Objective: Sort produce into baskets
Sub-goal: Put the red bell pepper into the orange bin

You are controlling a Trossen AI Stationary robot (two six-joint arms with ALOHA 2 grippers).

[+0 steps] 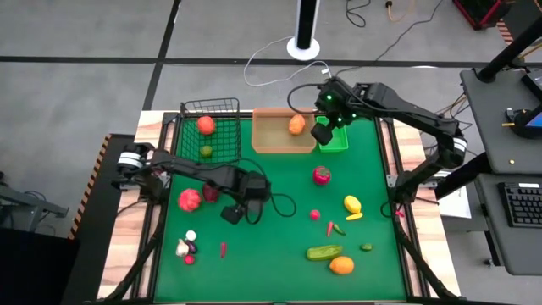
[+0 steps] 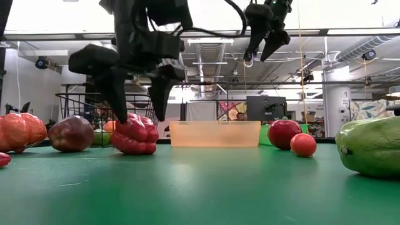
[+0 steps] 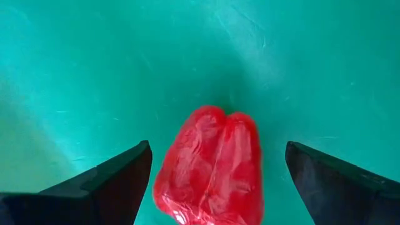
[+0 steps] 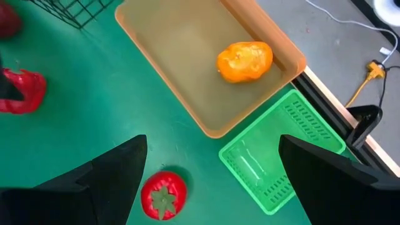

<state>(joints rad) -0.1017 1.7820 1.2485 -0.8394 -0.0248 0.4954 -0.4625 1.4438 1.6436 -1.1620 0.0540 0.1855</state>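
Your left gripper point(image 3: 212, 181) hangs wide open over the red pepper point(image 3: 211, 169) on the green mat point(image 3: 94, 69), a finger on each side. Close off-centre and that lumpy pepper could squirt sideways toward the apple point(image 2: 70, 134). Your right gripper point(image 4: 209, 181), open and empty, waits above the green bin point(image 4: 281, 156).

I work in a robotics lab with an open industrial ceiling: from my green felt-covered table point(image 1: 279, 212) I see bare silver ducts point(image 2: 375, 44) overhead at two o'clock and a dark monitor point(image 2: 265, 106) at twelve. On the grey floor, loose black and white cables point(image 1: 279, 72) trail at twelve o'clock, and a black computer keyboard point(image 1: 519, 216) sits on a dark desk at three.
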